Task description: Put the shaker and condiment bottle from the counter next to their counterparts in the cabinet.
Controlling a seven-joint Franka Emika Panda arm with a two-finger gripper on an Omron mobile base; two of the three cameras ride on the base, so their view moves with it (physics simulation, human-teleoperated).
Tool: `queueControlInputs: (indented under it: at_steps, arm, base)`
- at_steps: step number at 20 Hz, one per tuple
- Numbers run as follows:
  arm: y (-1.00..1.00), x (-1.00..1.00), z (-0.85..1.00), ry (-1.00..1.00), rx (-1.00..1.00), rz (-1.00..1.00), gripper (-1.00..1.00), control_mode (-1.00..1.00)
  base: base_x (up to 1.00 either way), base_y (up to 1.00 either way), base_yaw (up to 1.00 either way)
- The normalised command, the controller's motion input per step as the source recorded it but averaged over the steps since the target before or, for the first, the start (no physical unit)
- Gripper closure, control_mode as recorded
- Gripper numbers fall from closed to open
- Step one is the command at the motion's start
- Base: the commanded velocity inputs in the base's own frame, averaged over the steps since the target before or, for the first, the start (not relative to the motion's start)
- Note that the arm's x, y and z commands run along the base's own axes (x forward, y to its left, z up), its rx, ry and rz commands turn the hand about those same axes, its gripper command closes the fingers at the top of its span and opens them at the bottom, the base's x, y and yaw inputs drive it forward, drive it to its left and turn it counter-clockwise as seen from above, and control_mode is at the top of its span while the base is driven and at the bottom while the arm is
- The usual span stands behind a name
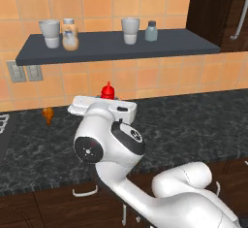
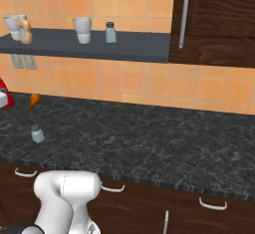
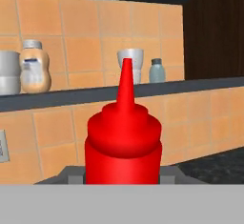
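The red condiment bottle (image 3: 124, 137) stands upright between my fingers (image 3: 71, 173), and my gripper (image 1: 102, 105) is shut on it, held above the counter (image 1: 193, 125) near the tiled wall. Its red top (image 1: 107, 91) pokes up over the white hand. One shaker (image 2: 37, 134) stands on the counter near the front left. Overhead, the slate cabinet shelf (image 1: 121, 47) carries the other shaker (image 1: 151, 31) at its right and the orange-tinted jar (image 1: 70, 34) at its left.
Two white cups (image 1: 50, 33) (image 1: 130, 30) stand on the shelf, one beside the jar and one beside the shaker. A small orange object (image 1: 48, 115) lies on the counter by the wall. A dark brown cupboard (image 2: 214, 19) with a metal handle ends the shelf on the right.
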Motion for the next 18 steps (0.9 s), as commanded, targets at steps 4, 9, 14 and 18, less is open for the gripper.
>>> queueControlInputs:
  at_steps: [4,9,14,18]
  arm:
    - [-0.13,-0.03,1.00,0.04,0.00,0.10,1.00,-1.00]
    - [-0.15,-0.09,1.00,0.07,0.01,0.09,1.00,-1.00]
    - [-0.26,-0.12,1.00,0.02,0.02,0.11,1.00,-1.00]
    - [0.09,0.38,0.12,0.10,-0.11,0.13,1.00,-1.00]
  base:
    - [0.00,0.00,0.00]
    - [0.00,0.00,0.00]
    - [0.00,0.00,0.00]
    - [0.00,0.00,0.00]
